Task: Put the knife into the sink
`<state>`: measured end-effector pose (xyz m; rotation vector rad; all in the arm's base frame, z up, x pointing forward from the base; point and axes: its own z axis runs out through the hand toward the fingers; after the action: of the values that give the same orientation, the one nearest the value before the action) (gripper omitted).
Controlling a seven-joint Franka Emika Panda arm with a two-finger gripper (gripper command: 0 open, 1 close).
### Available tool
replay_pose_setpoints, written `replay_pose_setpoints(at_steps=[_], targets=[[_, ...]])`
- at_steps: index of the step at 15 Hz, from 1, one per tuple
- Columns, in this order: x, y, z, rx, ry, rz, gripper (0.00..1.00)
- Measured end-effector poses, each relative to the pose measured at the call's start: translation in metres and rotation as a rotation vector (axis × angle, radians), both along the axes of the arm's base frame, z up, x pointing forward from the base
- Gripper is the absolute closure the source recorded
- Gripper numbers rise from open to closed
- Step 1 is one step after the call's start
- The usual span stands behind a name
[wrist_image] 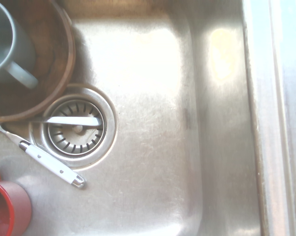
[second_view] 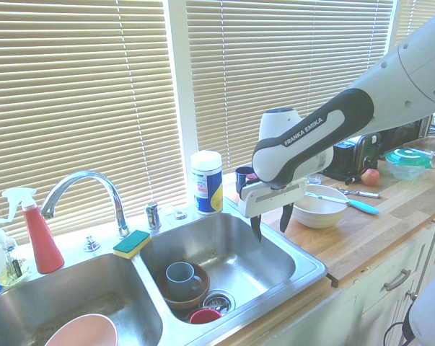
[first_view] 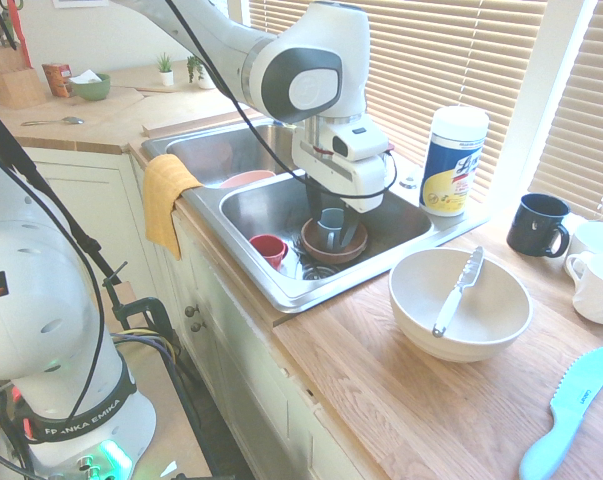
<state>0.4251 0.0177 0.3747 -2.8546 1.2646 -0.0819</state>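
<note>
While the jaws (first_view: pixel 339 212) are held spread above the sink (first_view: pixel 326 240) in the first exterior view, the knife (first_view: pixel 459 290) is seen lying across the bowl (first_view: pixel 436 335), beside the sink (serrated blade raised). In the second exterior view, a mug (second_view: pixel 181 280) is cradled within the sink. In the wrist view, a white-handled utensil (wrist_image: pixel 49 162) is shown within the sink.

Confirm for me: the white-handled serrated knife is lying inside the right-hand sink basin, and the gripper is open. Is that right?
Not quite: the first exterior view shows the white-handled serrated knife resting across the white bowl on the counter. The gripper is open, as you say.
</note>
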Motion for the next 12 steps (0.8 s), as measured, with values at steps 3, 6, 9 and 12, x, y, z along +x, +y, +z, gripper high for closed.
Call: replay_pose_setpoints(at_steps=[3,6,9,12], targets=[[0.003,0.0,0.005,-0.002,-0.007,0.002,0.0],[0.018,-0.011,0.043,-0.034,-0.023,0.054,0.0],[0.024,-0.059,0.097,-0.045,0.008,0.197,0.0],[0.021,-0.125,0.125,-0.057,0.079,0.311,0.0]])
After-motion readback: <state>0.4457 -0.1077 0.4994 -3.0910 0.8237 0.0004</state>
